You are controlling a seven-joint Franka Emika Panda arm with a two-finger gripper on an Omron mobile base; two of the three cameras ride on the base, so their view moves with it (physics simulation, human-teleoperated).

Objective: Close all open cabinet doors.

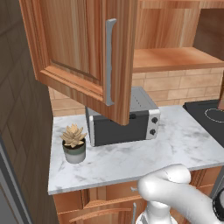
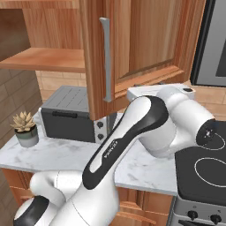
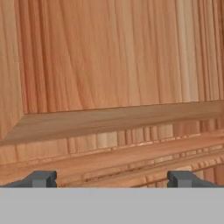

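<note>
- Cabinet door (image 1: 83, 52) stands open above the worktop (image 1: 131, 157).
- Pincer (image 3: 112, 178) gapes wide, empty, facing the door panel.
- Push flat and steadily, away from the handle (image 1: 109, 61).

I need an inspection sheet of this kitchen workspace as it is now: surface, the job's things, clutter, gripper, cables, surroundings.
Surface: white marble counter, with bare stretches in front.
Job's things: upper cabinet door stands open, swung out over the counter; its silver bar handle faces the base. Open shelf behind it.
Clutter: grey toaster oven under the open door; small potted succulent to its left.
Gripper: gripper open, close to the door's wooden panel, fingertips apart; contact cannot be told.
Cables: nothing seen.
Surroundings: black cooktop on the right, brick backsplash, lower cabinets under the counter.
</note>
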